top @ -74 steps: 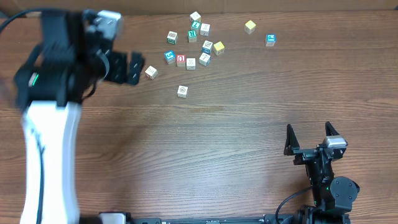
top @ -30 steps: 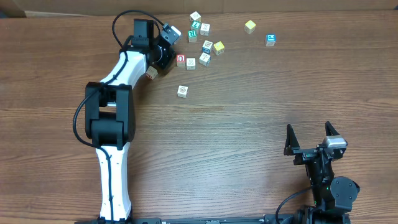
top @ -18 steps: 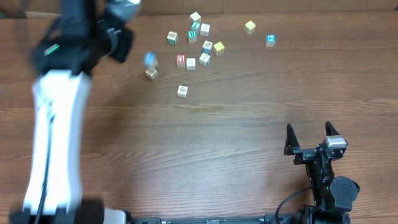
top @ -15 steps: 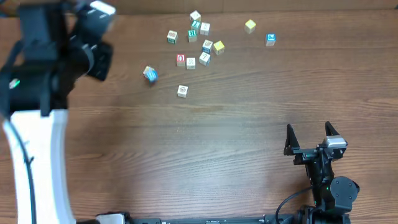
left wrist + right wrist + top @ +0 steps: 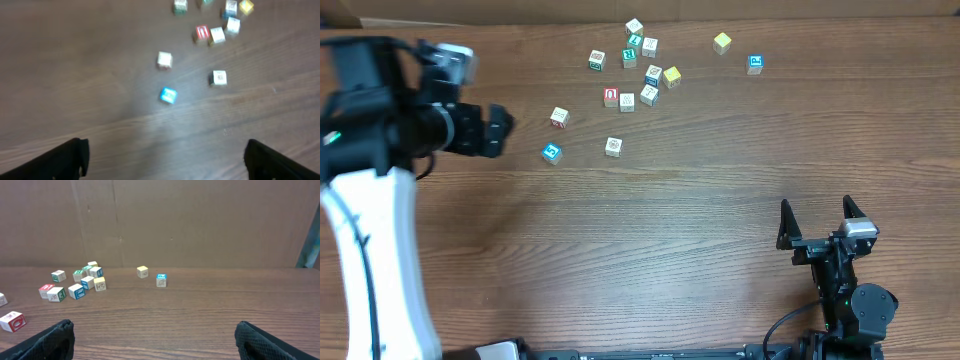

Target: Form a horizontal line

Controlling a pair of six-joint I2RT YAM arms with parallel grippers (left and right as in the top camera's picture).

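Small letter cubes lie scattered, and no horizontal line shows among them. A blue-faced cube [image 5: 552,152] [image 5: 168,95] rests alone on the wood. One whitish cube [image 5: 559,117] [image 5: 164,59] sits just behind it and another [image 5: 613,146] [image 5: 219,78] to its right, all apart. My left gripper [image 5: 505,132] [image 5: 162,165] hovers left of the blue cube, open and holding nothing. My right gripper [image 5: 816,225] [image 5: 155,342] stands open and empty near the front right, far from the cubes.
A red-faced cube [image 5: 611,96] and a white one [image 5: 627,101] sit behind the loose cubes. A cluster of green, blue and white cubes [image 5: 629,57] lies at the back. Yellow cubes [image 5: 722,42] [image 5: 671,75] and a blue cube [image 5: 755,63] lie further right. A cardboard wall [image 5: 150,220] backs the table.
My left gripper let go of the blue-faced cube and opened. The cube now lies nearer the front-left than before. The left arm swung away to the left. The right arm is still.
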